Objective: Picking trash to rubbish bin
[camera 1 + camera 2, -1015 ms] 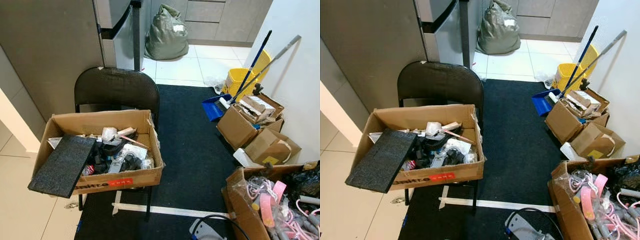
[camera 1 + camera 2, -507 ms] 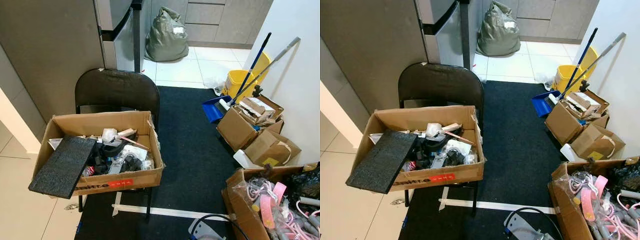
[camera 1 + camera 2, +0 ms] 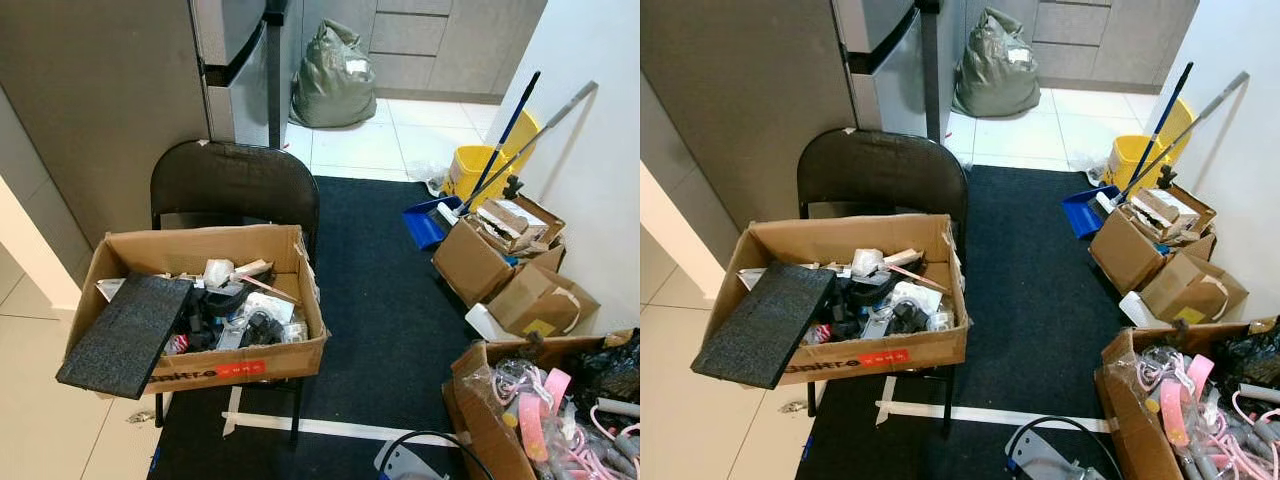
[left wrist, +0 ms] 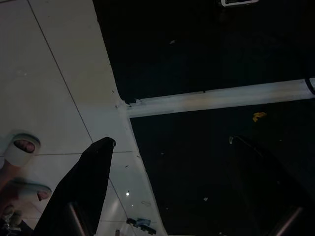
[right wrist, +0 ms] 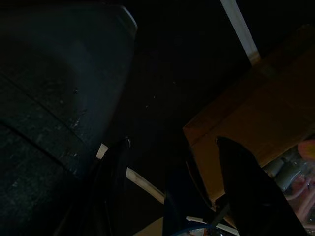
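A dark carpet point(image 3: 385, 300) runs from pale floor tiles toward grey cabinets, where a tied green-grey rubbish bag point(image 3: 333, 74) sits on the tiles beside a steel fridge point(image 3: 232, 70). On a black folding chair point(image 3: 233, 182) stands a cardboard box point(image 3: 195, 365) full of mixed trash point(image 3: 240, 310), a black mat point(image 3: 125, 332) leaning over its near edge, while smaller boxes point(image 3: 500, 255) and a yellow bucket point(image 3: 478, 165) line the white wall. The left end effector point(image 4: 170, 147) hangs with fingers spread and empty over the carpet's taped edge, and the right end effector point(image 5: 172, 142) hangs likewise apart and empty in the dark beside another carton.
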Tool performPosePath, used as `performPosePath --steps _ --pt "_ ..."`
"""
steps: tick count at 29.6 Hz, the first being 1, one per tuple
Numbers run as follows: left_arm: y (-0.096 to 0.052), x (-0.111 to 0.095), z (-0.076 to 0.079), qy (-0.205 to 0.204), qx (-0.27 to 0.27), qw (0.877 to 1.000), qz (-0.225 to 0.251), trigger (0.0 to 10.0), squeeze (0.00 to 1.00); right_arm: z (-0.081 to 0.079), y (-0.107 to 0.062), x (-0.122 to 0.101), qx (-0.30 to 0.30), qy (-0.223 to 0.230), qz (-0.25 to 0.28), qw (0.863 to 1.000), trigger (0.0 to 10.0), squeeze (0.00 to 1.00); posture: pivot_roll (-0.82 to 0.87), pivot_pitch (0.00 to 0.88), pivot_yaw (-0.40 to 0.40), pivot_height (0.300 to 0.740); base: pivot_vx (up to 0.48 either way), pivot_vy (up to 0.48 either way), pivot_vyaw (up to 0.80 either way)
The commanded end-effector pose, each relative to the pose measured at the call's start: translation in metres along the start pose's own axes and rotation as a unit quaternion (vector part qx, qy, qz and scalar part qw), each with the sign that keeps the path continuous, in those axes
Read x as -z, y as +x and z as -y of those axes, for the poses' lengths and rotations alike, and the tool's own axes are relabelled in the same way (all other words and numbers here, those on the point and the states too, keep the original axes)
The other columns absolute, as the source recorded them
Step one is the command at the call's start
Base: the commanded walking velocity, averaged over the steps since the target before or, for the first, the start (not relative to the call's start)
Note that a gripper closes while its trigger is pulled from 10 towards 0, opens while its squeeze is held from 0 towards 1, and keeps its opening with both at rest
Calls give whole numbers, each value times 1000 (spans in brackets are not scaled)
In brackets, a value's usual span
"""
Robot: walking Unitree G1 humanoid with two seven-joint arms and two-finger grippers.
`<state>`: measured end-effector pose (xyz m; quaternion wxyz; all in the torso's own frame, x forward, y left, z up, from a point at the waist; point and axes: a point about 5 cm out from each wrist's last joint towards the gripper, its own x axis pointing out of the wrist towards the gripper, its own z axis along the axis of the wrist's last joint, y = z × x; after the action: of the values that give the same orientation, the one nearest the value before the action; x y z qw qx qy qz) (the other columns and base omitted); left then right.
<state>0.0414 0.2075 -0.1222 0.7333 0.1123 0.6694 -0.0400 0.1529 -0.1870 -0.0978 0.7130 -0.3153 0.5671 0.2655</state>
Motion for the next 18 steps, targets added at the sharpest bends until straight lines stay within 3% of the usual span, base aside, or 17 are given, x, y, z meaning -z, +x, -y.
performPosePath --steps 1,18 --pt "0 1 3 4 3 1000 -3 10000 0 -4 1 3 -4 -2 -4 1000 10000 0 104 3 -46 740 0 0 0" --pt "0 12 5 0 4 1000 -11 10000 0 0 0 3 0 -14 -5 1000 10000 0 109 0 -60 740 0 0 0"
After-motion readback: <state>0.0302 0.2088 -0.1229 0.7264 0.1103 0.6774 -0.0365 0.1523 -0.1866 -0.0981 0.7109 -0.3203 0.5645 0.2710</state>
